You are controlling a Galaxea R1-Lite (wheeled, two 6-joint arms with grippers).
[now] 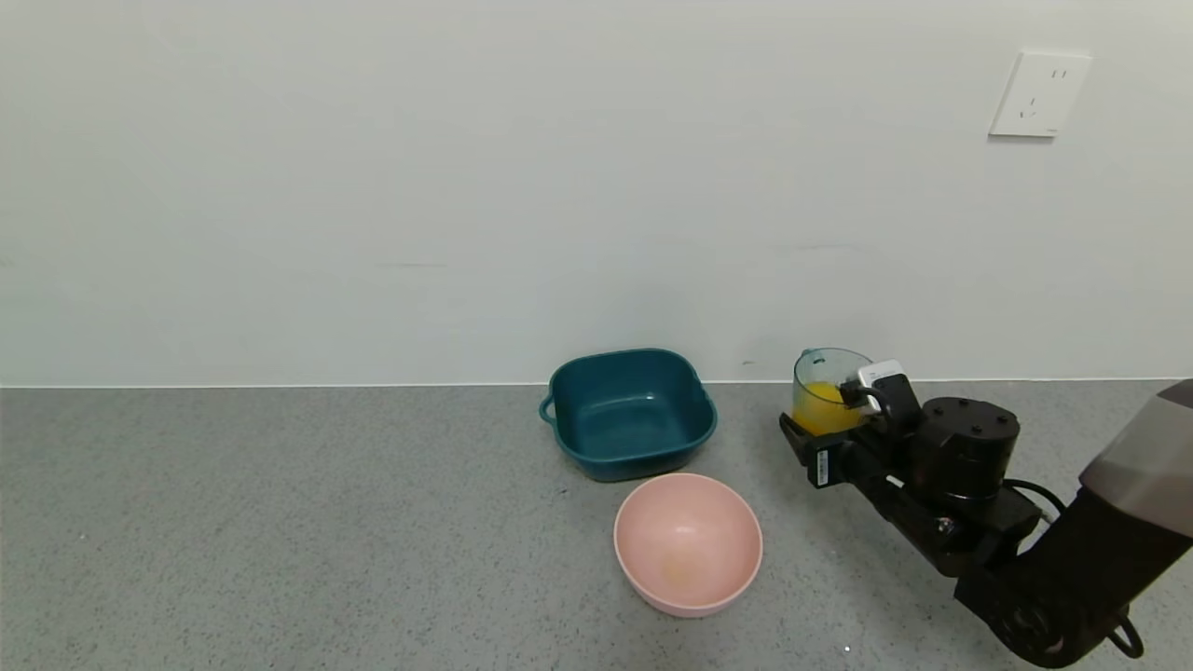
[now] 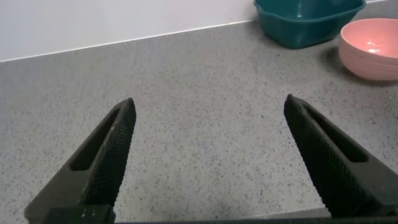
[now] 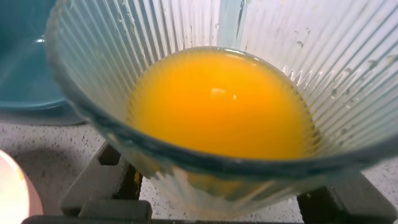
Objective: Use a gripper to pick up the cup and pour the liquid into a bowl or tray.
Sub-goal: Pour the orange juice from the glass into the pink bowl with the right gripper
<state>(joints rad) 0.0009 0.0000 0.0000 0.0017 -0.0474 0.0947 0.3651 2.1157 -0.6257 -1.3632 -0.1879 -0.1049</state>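
The cup [image 1: 825, 373], a ribbed translucent blue-green tumbler, is held upright off the counter near the wall at the right. It holds orange-yellow liquid [image 1: 818, 403] in its lower part. My right gripper [image 1: 824, 427] reaches in from the right, with a finger on each side of the cup's lower half, shut on it. In the right wrist view the cup [image 3: 93, 68] fills the picture, with the liquid [image 3: 217, 102] inside and the gripper [image 3: 217, 202] below. The pale pink bowl [image 1: 690, 527] sits in front and to the left, with no liquid in it. My left gripper [image 2: 208, 106] is open over bare counter and is out of the head view.
A dark teal square basin [image 1: 629, 415] stands by the wall, just behind the pink bowl and left of the cup. Both also show far off in the left wrist view: the basin [image 2: 308, 22] and the pink bowl [image 2: 370, 50]. The grey speckled counter [image 1: 280, 522] stretches to the left.
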